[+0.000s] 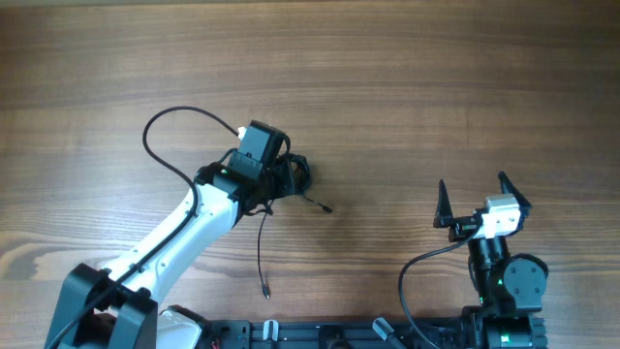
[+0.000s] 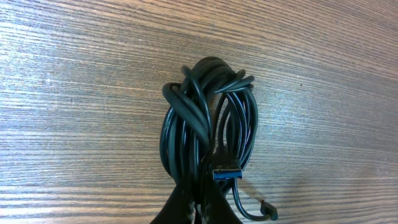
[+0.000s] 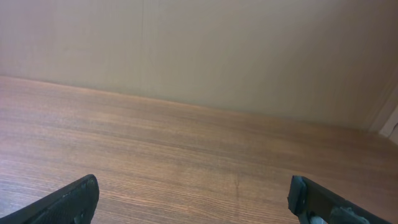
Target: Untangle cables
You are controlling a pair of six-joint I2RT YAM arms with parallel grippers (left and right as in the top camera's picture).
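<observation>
The cables point(image 2: 208, 118) are a tight coil of thin black wire knotted at its top, held just above the wooden table point(image 2: 74, 93). A USB plug with a blue insert point(image 2: 227, 171) sticks out of the coil's lower part, and a small plug point(image 2: 268, 210) curls off to the right. My left gripper point(image 2: 198, 198) is shut on the coil's lower strands. Overhead, the bundle point(image 1: 298, 174) sits at the left gripper point(image 1: 281, 180), with one loose end point(image 1: 324, 206) to the right and another point(image 1: 263, 287) trailing toward the front. My right gripper point(image 1: 480, 201) stands open and apart, its fingers point(image 3: 78, 200) holding nothing.
The left arm's own thicker black cable point(image 1: 165, 126) loops out behind its wrist. The right arm's base point(image 1: 504, 281) stands at the front right edge. A beige wall point(image 3: 199, 50) rises behind the table in the right wrist view.
</observation>
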